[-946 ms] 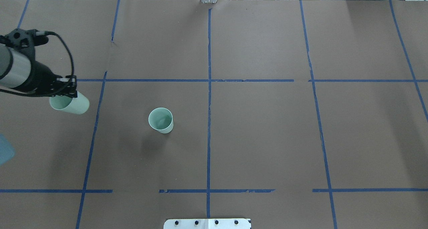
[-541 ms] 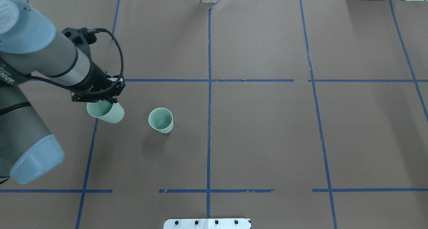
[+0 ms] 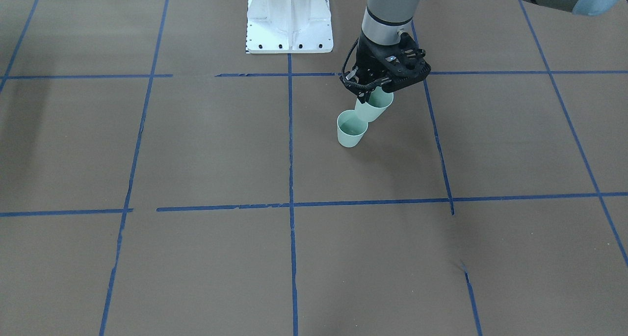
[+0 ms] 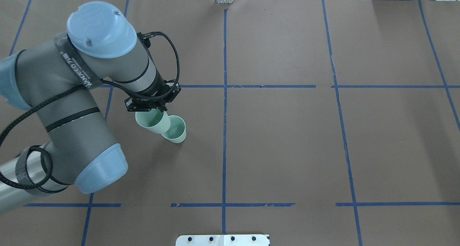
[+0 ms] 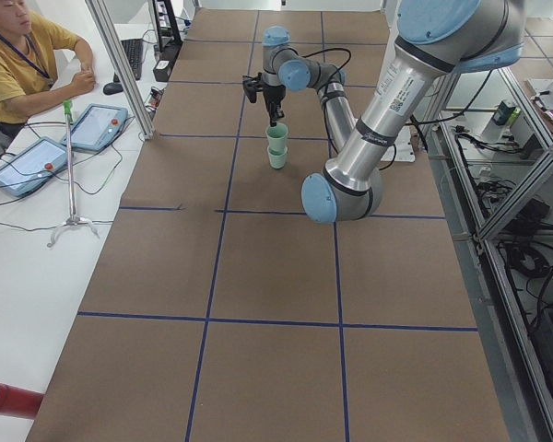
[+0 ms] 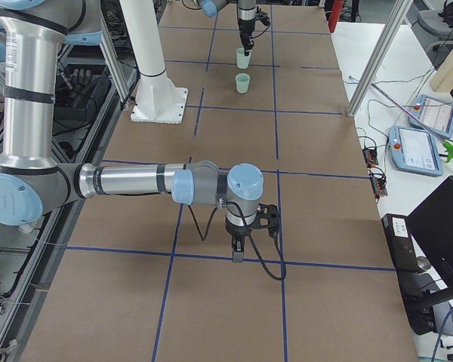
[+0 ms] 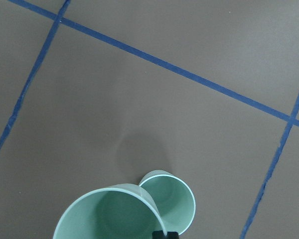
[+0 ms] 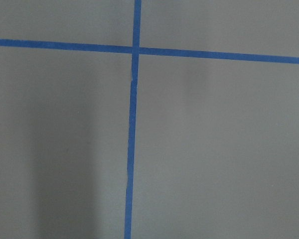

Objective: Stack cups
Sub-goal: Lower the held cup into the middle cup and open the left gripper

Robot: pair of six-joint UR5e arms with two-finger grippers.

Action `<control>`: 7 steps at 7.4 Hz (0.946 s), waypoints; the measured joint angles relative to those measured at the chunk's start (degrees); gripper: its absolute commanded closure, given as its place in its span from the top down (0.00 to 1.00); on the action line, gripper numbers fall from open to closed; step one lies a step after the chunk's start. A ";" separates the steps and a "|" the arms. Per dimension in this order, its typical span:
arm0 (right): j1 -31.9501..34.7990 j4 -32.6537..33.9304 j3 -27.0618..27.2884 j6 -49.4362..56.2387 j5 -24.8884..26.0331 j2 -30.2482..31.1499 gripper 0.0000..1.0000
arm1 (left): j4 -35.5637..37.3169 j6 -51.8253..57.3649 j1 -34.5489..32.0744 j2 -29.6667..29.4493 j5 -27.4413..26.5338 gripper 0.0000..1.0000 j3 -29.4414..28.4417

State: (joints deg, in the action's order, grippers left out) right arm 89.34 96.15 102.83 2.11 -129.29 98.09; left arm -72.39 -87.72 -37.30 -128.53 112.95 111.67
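One mint-green cup point(image 4: 177, 131) stands upright on the brown paper, left of the centre tape line; it also shows in the front view point(image 3: 351, 131) and the left wrist view point(image 7: 177, 201). My left gripper point(image 4: 151, 108) is shut on the rim of the second cup point(image 4: 152, 123), holding it tilted in the air just beside and above the standing cup. The held cup also shows in the front view point(image 3: 375, 108) and the left wrist view point(image 7: 107, 214). My right gripper point(image 6: 238, 253) hangs low over bare paper far from both cups; I cannot tell whether it is open or shut.
Blue tape lines divide the brown paper into squares. The white base plate point(image 3: 289, 17) sits at the robot's edge of the table. A seated operator point(image 5: 18, 55), tablets point(image 5: 97, 124) and a thin stand point(image 5: 69, 166) are beside the table's left end.
My left arm has swept right with the cup in its grip, from the table's far left edge to right beside the standing cup. The standing cup has not moved.
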 measured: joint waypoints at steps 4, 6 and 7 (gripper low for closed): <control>0.02 0.00 0.00 0.00 0.00 0.00 1.00 | -0.28 -2.43 2.15 -1.99 -1.88 0.00 -2.89; 0.03 0.00 0.00 0.00 0.00 0.00 1.00 | -0.49 -2.39 2.22 -2.04 -1.98 0.00 -3.62; 0.04 0.00 0.00 0.00 0.00 0.00 1.00 | -0.53 -2.37 2.23 -2.14 -1.96 0.00 -3.90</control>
State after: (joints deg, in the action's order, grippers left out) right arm 89.38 96.15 102.83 2.11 -129.29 98.09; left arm -72.92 -90.09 -35.07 -130.67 110.99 107.77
